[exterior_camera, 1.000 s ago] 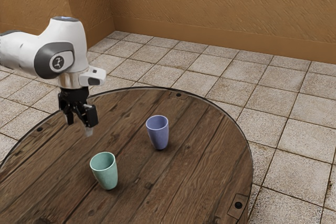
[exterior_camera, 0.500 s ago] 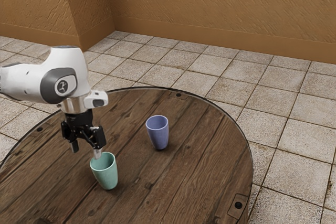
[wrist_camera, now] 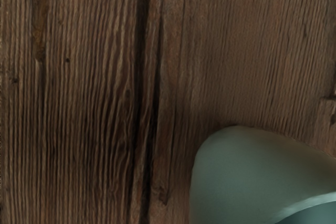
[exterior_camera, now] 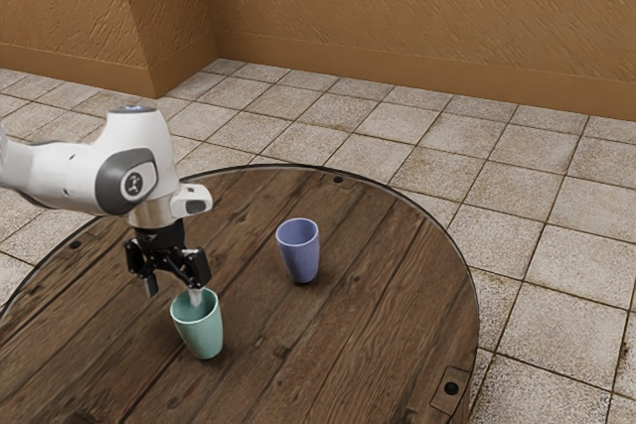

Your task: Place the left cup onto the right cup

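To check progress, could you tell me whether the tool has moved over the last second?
Yes: the tool has dropped and shifted toward the exterior view's right, reaching the green cup at its rim.

Round wooden table [exterior_camera: 328, 345], dark planks running diagonal, thin dark rim around. Small dark holes near the edge: one at far side [exterior_camera: 339, 180], one at exterior view's left [exterior_camera: 75, 243], one at near right [exterior_camera: 452, 387] inside a paler rectangular patch. In wrist view, plank grain from close, w/ dark seam [wrist_camera: 143, 77] btw. two boards. Beige tiled floor [exterior_camera: 517, 176] around, grout lines dark. Rough orange-brown walls [exterior_camera: 447, 7] behind, w/ plain baseboard [exterior_camera: 417, 67] along the bottom.
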